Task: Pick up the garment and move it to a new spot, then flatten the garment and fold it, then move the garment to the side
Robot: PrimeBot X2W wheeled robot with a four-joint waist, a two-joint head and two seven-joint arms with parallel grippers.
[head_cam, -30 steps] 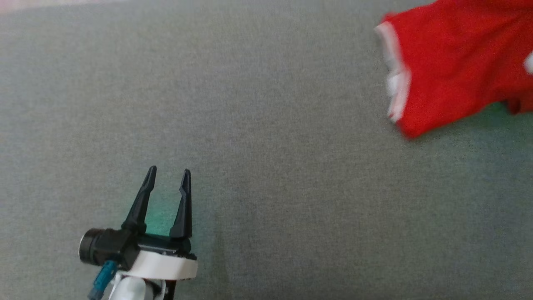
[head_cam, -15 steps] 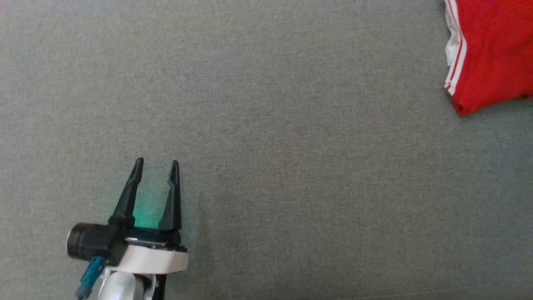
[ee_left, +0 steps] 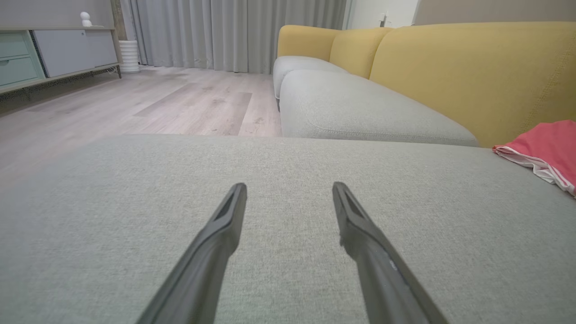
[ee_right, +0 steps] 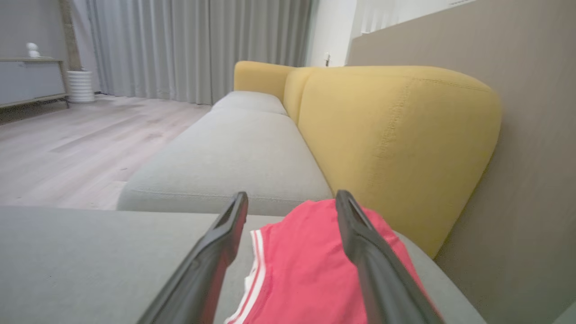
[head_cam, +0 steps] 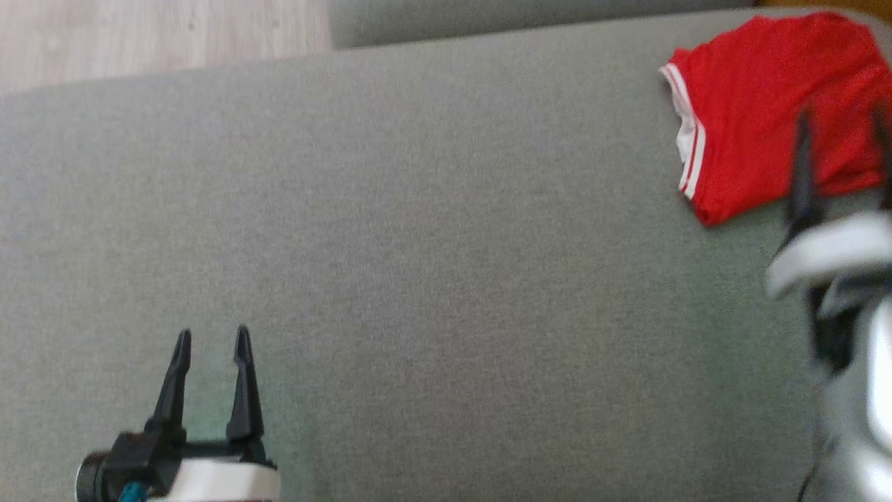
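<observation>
Garment (head_cam: 759, 104): red knit cloth, soft and matte, w/ white striped trim along one hem. It lies loose at the far R corner of the grey cushion (head_cam: 446, 279), bunched into a rough rectangle w/ rounded corners. The trim edge faces the cushion's middle, and a few shallow creases run across the red.

Grey cushion: wide, woven upholstery w/ a fine heathered grain, rounded edges, top smooth and flat.

L tool (head_cam: 212, 333): over the cushion's near L part, well apart from the garment. Two long dark fingers, matte, tapering to points, spread wide, w/ bare grey weave btwn them. Behind the fingers sit a white rounded collar and a black cylindrical body.

R tool (head_cam: 844, 118): at the cushion's R side, blurred in head view, where its fingertips overlap the garment's near edge. In right wrist view the fingers stand wide apart. The garment shows in the gap, lying on the cushion below and beyond them, not pinched. Whether the tips touch the cloth, can't tell.

Behind the cushion's far R corner: yellow backrest (ee_right: 391, 135), plump and rounded, coarse weave w/ a stitched seam. Past the cushion's far edge is a second grey cushion (ee_left: 360, 112) in the same weave. Further off are a pale wood-plank floor (ee_left: 157, 99), grey pleated curtains (ee_left: 234, 31), a white ribbed pot (ee_left: 129, 56) and a low sideboard (ee_left: 58, 49) w/ flat grey-green fronts.
</observation>
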